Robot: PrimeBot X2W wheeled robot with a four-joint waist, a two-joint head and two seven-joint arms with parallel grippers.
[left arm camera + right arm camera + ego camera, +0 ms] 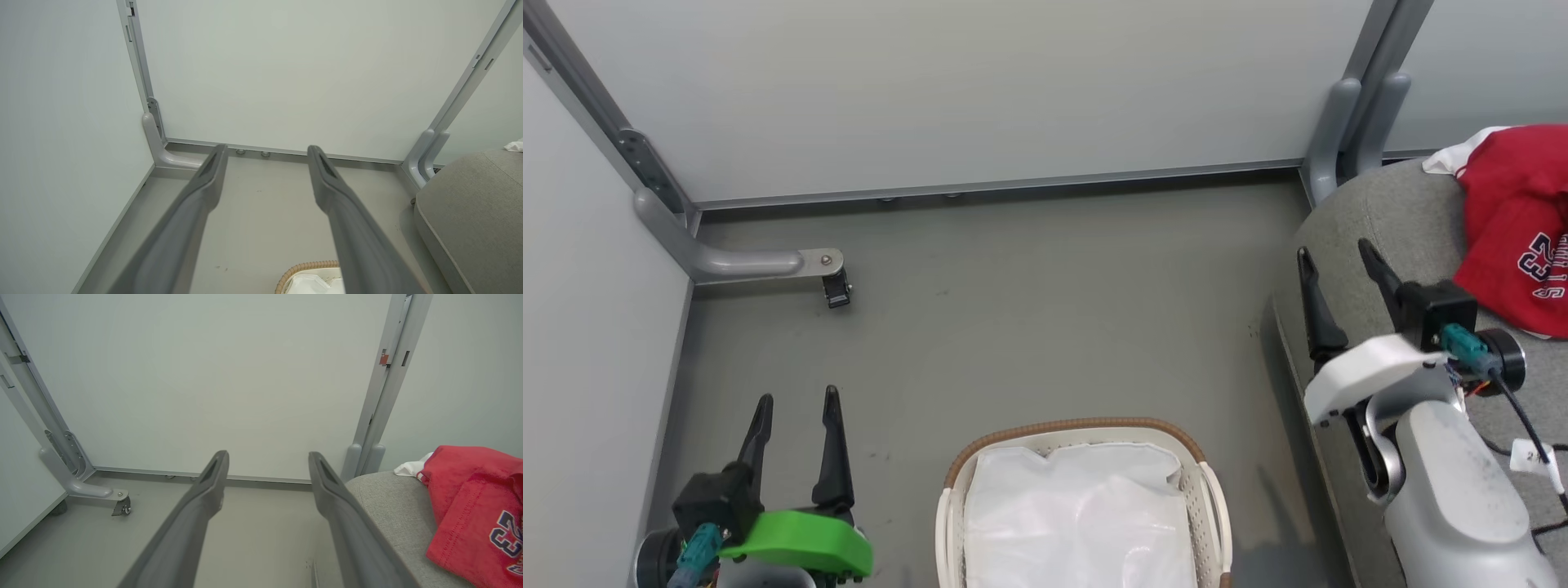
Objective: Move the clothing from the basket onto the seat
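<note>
The red clothing [1515, 229] with navy-and-white lettering lies bunched on the grey seat [1388, 220] at the right, a white edge showing at its far side. In the right wrist view the clothing [470, 510] rests on the seat [392, 506] to the right of my fingers. The basket [1201, 482] stands on the floor at the bottom centre, its white liner [1078, 514] showing inside. My left gripper [794, 402] is open and empty, left of the basket. My right gripper [1335, 251] is open and empty over the seat's left edge, left of the clothing.
Pale partition walls close the space at the back and left. A grey partition foot with a caster [836, 290] juts onto the floor at back left, and grey posts [1347, 131] stand behind the seat. Grey floor [1045, 327] lies between basket and wall.
</note>
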